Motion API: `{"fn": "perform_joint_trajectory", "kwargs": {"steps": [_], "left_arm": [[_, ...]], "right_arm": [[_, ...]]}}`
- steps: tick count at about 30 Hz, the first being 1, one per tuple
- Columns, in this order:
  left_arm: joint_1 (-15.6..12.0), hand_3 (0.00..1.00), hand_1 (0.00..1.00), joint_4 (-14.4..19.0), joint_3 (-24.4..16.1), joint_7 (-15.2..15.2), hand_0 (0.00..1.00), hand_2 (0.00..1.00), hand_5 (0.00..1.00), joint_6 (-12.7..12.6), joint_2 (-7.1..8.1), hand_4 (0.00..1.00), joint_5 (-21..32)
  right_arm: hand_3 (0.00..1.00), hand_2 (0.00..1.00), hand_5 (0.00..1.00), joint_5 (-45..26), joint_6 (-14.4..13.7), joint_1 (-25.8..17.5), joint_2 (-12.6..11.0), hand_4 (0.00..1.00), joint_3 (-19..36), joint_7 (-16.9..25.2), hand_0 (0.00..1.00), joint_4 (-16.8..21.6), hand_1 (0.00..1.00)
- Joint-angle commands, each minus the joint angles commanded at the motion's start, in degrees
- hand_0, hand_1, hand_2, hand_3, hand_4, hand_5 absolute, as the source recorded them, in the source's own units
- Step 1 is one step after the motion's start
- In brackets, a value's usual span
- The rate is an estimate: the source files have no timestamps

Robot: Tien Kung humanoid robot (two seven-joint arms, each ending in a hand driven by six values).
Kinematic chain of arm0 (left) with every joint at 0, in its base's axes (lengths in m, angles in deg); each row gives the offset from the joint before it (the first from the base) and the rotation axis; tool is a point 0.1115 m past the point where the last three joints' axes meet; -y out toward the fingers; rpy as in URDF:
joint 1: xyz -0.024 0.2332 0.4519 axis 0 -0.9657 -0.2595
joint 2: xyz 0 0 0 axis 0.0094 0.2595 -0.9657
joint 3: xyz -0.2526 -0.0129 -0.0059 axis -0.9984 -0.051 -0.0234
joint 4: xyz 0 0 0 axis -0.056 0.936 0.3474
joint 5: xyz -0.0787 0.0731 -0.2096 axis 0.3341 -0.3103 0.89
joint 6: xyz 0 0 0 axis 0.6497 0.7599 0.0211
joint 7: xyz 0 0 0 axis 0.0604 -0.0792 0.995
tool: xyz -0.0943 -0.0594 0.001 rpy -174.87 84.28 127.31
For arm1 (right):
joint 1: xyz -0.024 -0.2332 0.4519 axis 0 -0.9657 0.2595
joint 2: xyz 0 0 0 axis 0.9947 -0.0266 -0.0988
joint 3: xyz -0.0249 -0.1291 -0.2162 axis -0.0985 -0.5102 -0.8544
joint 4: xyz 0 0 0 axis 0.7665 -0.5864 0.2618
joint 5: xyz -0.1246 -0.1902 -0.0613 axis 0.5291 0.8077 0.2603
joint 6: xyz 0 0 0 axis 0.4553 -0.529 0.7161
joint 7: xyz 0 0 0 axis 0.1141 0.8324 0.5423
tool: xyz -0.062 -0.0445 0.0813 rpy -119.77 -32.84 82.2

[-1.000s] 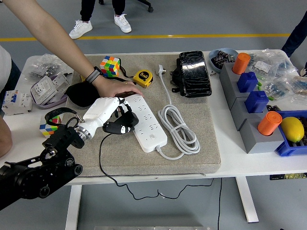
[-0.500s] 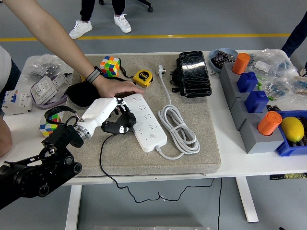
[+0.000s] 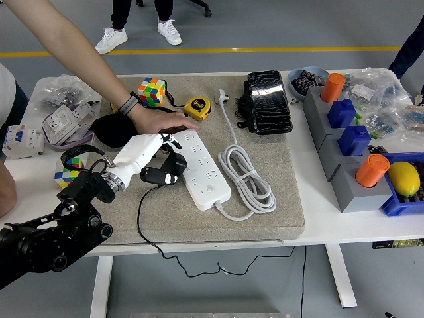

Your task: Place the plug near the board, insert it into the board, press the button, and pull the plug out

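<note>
White worktop (image 3: 318, 225) carries a beige mat (image 3: 265, 218) on which the white power strip (image 3: 202, 169) lies. From the lower left, the left hand (image 3: 142, 156) reaches in on its black arm, white wrist angled up toward the strip, fingers (image 3: 162, 154) opened around the black plug (image 3: 164, 173), which sits just beside the strip's left edge. A person's hand (image 3: 159, 120) presses flat on the strip's far end.

You see a yellow tape measure (image 3: 197, 107) on the grey mat (image 3: 265, 218), with a Rubik's cube (image 3: 152, 91) just left of it.
</note>
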Motion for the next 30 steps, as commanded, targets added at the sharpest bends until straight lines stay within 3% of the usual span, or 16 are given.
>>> {"fn": "perform_joint_trajectory", "kwargs": {"steps": [7, 15, 16, 20, 22, 23, 28, 29, 30], "left_arm": [[-0.32, 0.681, 0.642, 0.25, -0.44, 0.21, 0.403, 0.643, 0.359, -0.04, -0.02, 0.998, 0.11], [-2.27, 0.692, 0.649, 3.04, -3.79, 2.97, 0.408, 0.678, 0.36, -2.52, 0.04, 0.998, 1.13], [-2.92, 0.688, 0.651, 3.86, -4.68, 4.03, 0.414, 0.683, 0.438, -3.61, 0.08, 0.998, 1.67], [-5.51, 0.688, 0.651, 7.08, -6.85, 6.69, 0.414, 0.683, 0.438, -8.08, 0.66, 0.998, 3.4], [-7.03, 0.688, 0.651, 8.87, -7.72, 6.14, 0.414, 0.683, 0.438, -9.53, 1.11, 0.998, 2.95], [-7.68, 0.671, 0.687, 9.49, -8.11, 5.5, 0.543, 0.698, 0.457, -9.54, 1.33, 0.998, 2.71], [-9.96, 0.671, 0.687, 10.66, -9.46, 4.12, 0.543, 0.698, 0.457, -7.28, 2.39, 0.998, 2.3], [-10.26, 0.657, 0.731, 10.9, -9.4, 4.06, 0.69, 0.723, 0.401, -6.97, 2.65, 0.98, 2.21], [-10.69, 0.657, 0.731, 11.25, -9.17, 4.17, 0.69, 0.723, 0.401, -6.66, 3.02, 0.98, 2.18]], "right_arm": [[0.541, 0.619, 0.486, 0.15, -0.01, 0.09, 0.02, 0.926, 0.17, 0.02, 0.574, 0.06, 0.644], [0.541, 0.619, 0.484, 0.15, 0.0, -0.14, 0.06, 0.926, 0.44, 0.03, 0.574, 0.06, 0.644], [0.541, 0.619, 0.485, 0.17, 0.03, -0.11, 0.03, 0.927, 0.32, 0.0, 0.574, 0.06, 0.644], [0.541, 0.619, 0.485, 0.4, 0.0, -0.12, -0.12, 0.927, 0.56, 0.02, 0.574, 0.15, 0.644], [0.541, 0.619, 0.485, 0.62, -0.01, -0.23, -0.25, 0.927, 0.78, 0.02, 0.574, 0.23, 0.644], [0.541, 0.619, 0.484, 0.63, 0.0, -0.3, -0.28, 0.927, 0.8, 0.02, 0.574, 0.22, 0.644], [0.541, 0.619, 0.484, 0.69, 0.04, -0.56, -0.2, 0.927, 0.91, 0.02, 0.574, 0.21, 0.644], [0.541, 0.618, 0.482, 0.71, 0.04, -0.57, -0.15, 0.927, 0.94, 0.02, 0.574, 0.22, 0.644], [0.541, 0.618, 0.482, 0.72, 0.04, -0.58, -0.12, 0.927, 1.01, 0.05, 0.574, 0.25, 0.644]]}}
